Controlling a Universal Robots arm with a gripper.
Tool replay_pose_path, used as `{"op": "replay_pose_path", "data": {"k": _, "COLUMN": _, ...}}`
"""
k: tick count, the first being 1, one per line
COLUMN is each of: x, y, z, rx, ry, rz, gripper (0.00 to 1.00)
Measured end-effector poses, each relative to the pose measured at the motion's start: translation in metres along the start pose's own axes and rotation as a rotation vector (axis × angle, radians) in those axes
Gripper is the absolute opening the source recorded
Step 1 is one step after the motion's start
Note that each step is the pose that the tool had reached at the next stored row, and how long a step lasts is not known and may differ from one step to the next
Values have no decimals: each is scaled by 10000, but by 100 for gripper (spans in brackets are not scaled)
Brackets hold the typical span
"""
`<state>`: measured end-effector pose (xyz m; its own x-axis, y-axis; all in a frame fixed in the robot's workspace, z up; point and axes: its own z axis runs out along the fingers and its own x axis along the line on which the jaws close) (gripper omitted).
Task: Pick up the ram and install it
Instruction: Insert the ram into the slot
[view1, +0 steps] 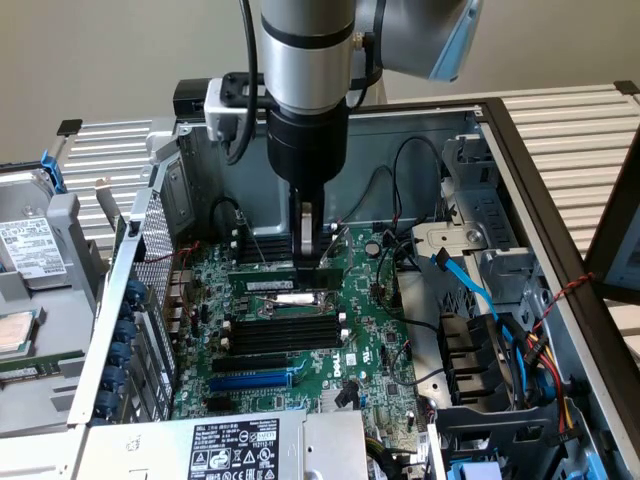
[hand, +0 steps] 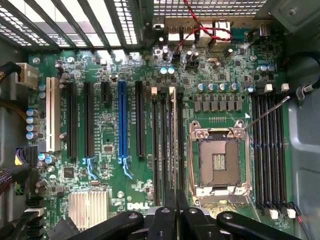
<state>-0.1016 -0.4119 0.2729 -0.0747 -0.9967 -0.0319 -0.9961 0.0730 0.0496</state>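
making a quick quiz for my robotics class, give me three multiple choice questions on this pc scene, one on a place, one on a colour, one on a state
1. Where is the gripper?
A over the drive bay
B at the memory slots
C outside the case

2. What colour is the motherboard?
A red
B black
C green

3. How do the gripper's fingers stand?
A spread wide
B closed narrowly on the ram
C clamped on a cable

Answers:
1 B, its fingers reach down to the slots beside the CPU socket.
2 C, the board is green in both views.
3 B, the fingers sit close together with the ram's thin edge between them.
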Motion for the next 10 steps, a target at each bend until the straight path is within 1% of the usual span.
{"op": "replay_pose_path", "data": {"k": 3, "x": 37, "y": -4, "z": 52, "rx": 21, "ry": 0, "rz": 0, "gripper": 13}}
{"op": "replay_pose_path", "data": {"k": 6, "x": 111, "y": -12, "z": 102, "rx": 49, "ry": -3, "rz": -1, "gripper": 13}}
{"op": "replay_pose_path", "data": {"k": 8, "x": 149, "y": -16, "z": 130, "rx": 72, "ry": -5, "rz": -2, "gripper": 13}}
{"op": "replay_pose_path", "data": {"k": 10, "x": 156, "y": -18, "z": 164, "rx": 109, "ry": -9, "rz": -5, "gripper": 13}}
